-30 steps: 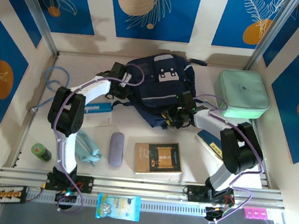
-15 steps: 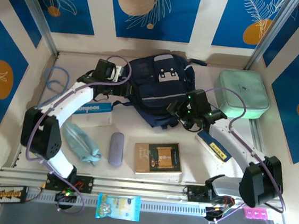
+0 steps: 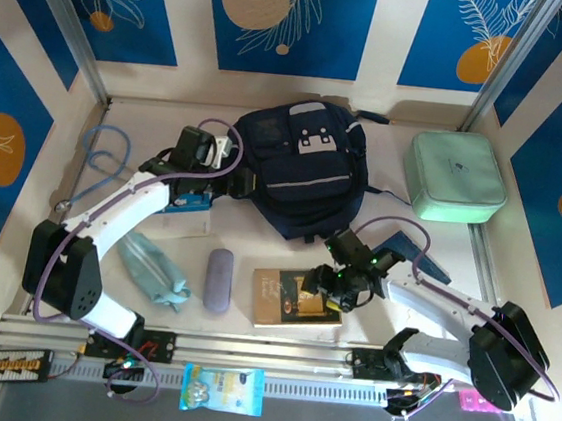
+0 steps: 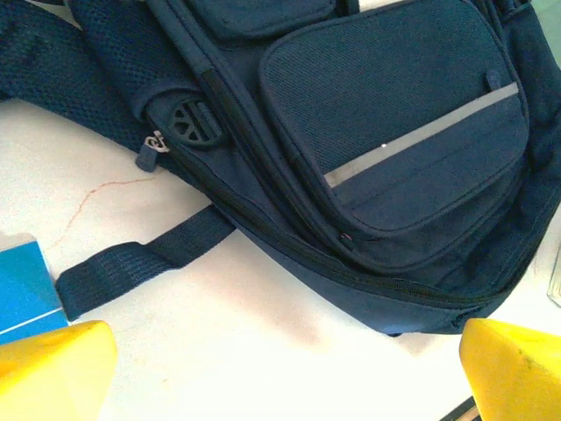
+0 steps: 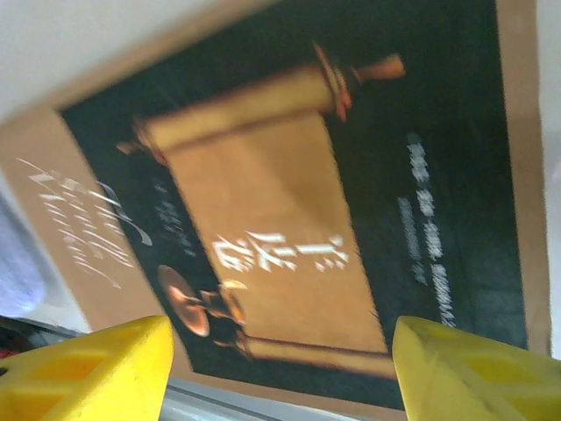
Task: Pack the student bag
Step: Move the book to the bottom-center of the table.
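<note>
Student bag, lengthwise near-far (top farthest); left gripper spread, right gripper spread

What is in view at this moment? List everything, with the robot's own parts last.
student bag: one, dark navy, back centre of the table
zip case: one, mint green, back right
book: one, brown, front centre
oblong case: one, grey-lilac, left of the book
cloth pouch: one, pale blue, front left
box: one, blue, left of the bag
cable: one, blue, back left
notebook: one, dark blue, beside the right arm
snack packet: one, blue and yellow, on the front rail
left pincer: one, yellow fingers, open, by the bag's left side
right pincer: one, yellow fingers, open, over the book
</note>
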Controlling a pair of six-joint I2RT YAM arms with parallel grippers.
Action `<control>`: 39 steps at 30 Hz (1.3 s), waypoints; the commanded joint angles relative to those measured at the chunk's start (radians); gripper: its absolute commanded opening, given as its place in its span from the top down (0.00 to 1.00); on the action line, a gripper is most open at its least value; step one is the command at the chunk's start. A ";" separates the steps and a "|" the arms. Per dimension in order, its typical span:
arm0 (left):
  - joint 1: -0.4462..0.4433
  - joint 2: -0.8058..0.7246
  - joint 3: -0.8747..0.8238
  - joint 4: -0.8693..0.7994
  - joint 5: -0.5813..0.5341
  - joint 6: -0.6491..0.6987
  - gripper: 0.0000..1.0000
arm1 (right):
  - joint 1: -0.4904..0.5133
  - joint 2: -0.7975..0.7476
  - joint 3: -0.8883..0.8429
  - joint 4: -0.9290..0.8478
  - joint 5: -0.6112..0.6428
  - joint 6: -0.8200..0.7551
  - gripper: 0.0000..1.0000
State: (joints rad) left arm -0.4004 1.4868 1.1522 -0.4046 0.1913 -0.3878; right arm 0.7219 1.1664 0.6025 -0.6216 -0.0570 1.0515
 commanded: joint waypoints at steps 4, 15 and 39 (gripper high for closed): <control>-0.034 -0.027 -0.011 -0.009 0.030 0.001 0.00 | -0.043 0.043 -0.058 0.035 -0.019 -0.039 0.33; -0.147 -0.023 -0.142 0.066 0.050 -0.019 0.00 | -0.223 0.199 0.071 0.080 0.263 -0.150 0.35; -0.514 0.274 0.007 0.121 0.015 -0.215 0.14 | -0.322 -0.017 -0.012 -0.096 0.097 -0.053 0.36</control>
State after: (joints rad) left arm -0.8806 1.7302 1.1053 -0.2676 0.2298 -0.5831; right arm 0.4145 1.1679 0.6216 -0.7277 0.1417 0.9714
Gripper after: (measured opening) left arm 0.861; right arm 0.643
